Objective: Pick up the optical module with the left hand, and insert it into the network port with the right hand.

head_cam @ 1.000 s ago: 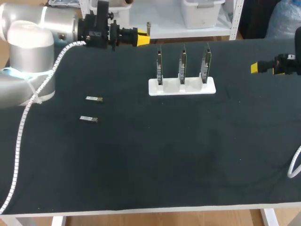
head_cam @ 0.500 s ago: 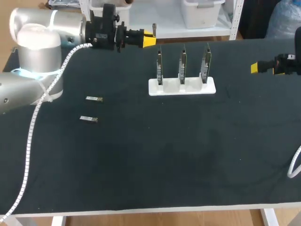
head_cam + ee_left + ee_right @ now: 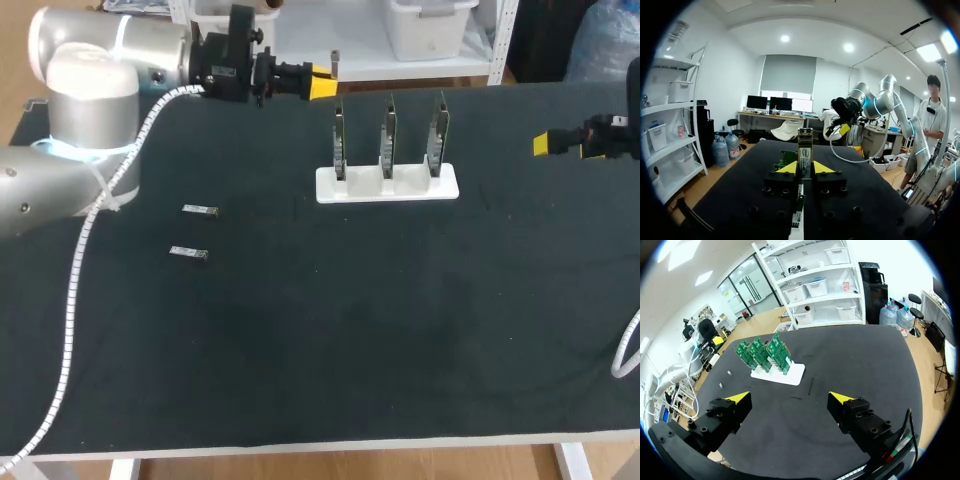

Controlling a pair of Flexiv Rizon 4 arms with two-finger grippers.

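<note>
1. The left gripper is above the far left part of the table. It points right, toward the circuit boards.
2. Its fingers are closed narrow on a module. In the left wrist view the left gripper pinches the module from two sides, one yellow tip on each. The module stands upright and rises clear above the tips.
3. The held module is off the table, just left of and beyond the leftmost board.
4. The right gripper is above the far right part of the table, well apart from the boards. It points left.
5. In the right wrist view the right gripper has its fingers spread wide, with only bare table between them.
6. A white stand sits on the far middle of the table. Three circuit boards stand upright in it, side by side. In the right wrist view the white stand and the green circuit boards are ahead of the open fingers. The ports on the boards are too small to make out.
7. Two more modules lie flat on the left part of the table, one just beyond the other. Both are apart from the stand and from both grippers.
</note>
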